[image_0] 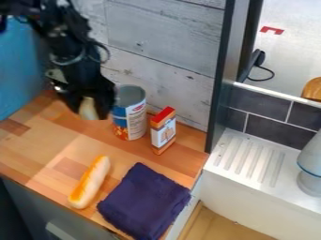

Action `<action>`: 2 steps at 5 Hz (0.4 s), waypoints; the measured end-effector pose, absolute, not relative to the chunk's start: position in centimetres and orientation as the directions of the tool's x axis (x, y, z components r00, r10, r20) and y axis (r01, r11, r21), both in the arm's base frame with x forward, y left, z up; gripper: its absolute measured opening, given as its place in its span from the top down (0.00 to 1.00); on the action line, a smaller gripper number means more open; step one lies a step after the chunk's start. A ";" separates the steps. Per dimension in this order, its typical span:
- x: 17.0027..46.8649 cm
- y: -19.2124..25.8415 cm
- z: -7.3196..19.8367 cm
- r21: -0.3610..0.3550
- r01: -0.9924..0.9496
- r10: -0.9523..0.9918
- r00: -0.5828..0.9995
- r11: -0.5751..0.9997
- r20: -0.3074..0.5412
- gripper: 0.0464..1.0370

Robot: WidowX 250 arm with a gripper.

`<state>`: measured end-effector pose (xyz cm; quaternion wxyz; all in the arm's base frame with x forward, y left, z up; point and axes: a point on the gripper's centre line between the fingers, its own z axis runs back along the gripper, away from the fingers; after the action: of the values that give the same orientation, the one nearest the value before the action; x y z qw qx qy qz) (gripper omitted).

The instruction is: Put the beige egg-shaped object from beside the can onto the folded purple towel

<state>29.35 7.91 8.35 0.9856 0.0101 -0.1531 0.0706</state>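
The black gripper (89,104) hangs at the upper left, over the back of the wooden counter, shut on a pale, rounded object (88,109) whose lower part shows between its fingers. Just right of it stands an open-topped can (130,115) with a blue, white and red label. An orange-and-white box (163,131) with a red top is upright beside the can. Nearer the front lies a long bread-like toy (89,182), white with an orange-yellow side. A dark purple folded cloth (144,201) is to its right.
The wooden counter (44,151) meets a whitewashed plank wall (166,42) behind and a blue panel (19,70) at left. Right of a dark upright post (222,75) are a white ribbed drainboard (248,157) and a grey-white vessel (310,168).
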 end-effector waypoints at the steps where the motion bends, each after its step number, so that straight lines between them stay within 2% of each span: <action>1: 28.9 4.5 5.3 0.000 -0.064 0.062 0.970 0.998 0.237 0.23; 2: 28.2 2.5 3.1 0.019 -0.011 0.007 0.980 1.000 0.199 0.23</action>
<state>28.19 2.48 3.14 0.9949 0.0099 -0.0998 0.0046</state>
